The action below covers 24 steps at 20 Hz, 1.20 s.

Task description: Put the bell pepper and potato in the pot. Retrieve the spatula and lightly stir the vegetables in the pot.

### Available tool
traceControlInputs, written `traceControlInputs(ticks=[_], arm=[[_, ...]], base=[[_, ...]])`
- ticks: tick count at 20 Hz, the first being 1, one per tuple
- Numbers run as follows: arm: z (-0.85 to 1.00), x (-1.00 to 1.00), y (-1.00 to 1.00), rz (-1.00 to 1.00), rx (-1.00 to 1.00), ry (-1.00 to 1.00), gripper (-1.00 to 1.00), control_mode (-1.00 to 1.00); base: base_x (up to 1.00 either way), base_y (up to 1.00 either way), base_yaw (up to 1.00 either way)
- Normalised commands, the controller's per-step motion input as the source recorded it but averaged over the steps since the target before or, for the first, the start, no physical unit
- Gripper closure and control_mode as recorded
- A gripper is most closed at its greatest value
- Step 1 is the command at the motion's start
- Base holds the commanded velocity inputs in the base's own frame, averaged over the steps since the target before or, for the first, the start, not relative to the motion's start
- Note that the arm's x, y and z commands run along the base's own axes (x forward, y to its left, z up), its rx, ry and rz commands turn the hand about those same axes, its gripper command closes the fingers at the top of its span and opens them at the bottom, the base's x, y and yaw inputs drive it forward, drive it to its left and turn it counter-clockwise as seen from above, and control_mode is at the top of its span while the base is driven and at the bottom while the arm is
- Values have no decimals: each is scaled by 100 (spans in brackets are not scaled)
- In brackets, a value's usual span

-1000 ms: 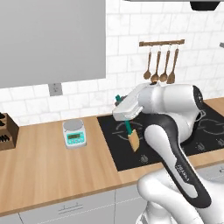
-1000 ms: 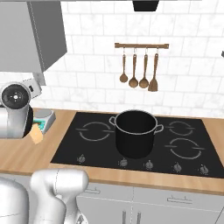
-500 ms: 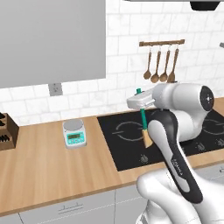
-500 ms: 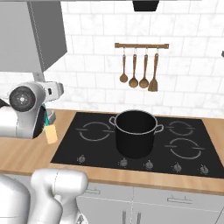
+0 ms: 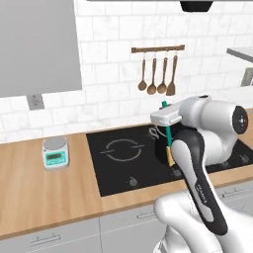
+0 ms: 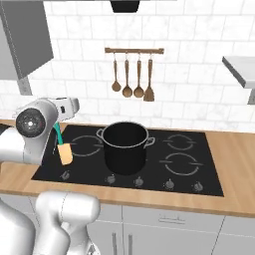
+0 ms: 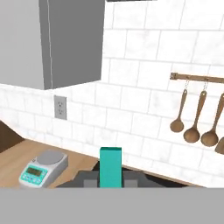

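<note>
one utensil in hand: the claw (image 5: 167, 129) is pinching the spatula (image 5: 169, 143) by its teal handle, blade hanging down. in the left base view it sits just right of centre, directly in front of the pot (image 5: 162, 146), which is mostly hidden behind the arm. in the right base view the spatula (image 6: 62, 147) hangs at the left of the frame, over the left part of the black hob (image 6: 89, 167), with its pale yellow blade beside the left burner ring and apart from the pot (image 6: 125, 147) at centre. in the hand view the teal handle (image 7: 110, 167) rises at bottom centre between the dark finger tips.

pot stands upright on the hob, lid off, interior dark. cannot tell from these views whether the bell pepper and potato are inside; neither is seen on the table (image 6: 234, 164) either.

step in hand, by my reading: spatula retrieved, being carried toward the pot for stirring.

next move calls for: bring the blade over the pot mouth, clear the metallic rim and the near side handle, lower it inside, then stir in small gentle circles. the pot is tall, so the blade must come in from above.

other items: kitchen scale (image 5: 55, 152) at left on the table, wooden spoons (image 6: 132, 74) on the wall rail, both untouched.
</note>
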Motion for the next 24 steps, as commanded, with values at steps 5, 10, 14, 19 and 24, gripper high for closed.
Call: traceControlInputs(ticks=[5, 10, 14, 19, 24], arm=[[0, 0, 0, 0, 0, 0, 100, 100], [0, 0, 0, 0, 0, 0, 100, 100], [12, 48, -4, 6, 5, 0, 100, -100], [21, 98, -18, 17, 14, 0, 100, -100], [-9, 100, -3, 16, 7, 3, 100, -100]], base=[[25, -86, 0], [85, -24, 7], [50, -4, 5], [0, 0, 0], [0, 0, 0]])
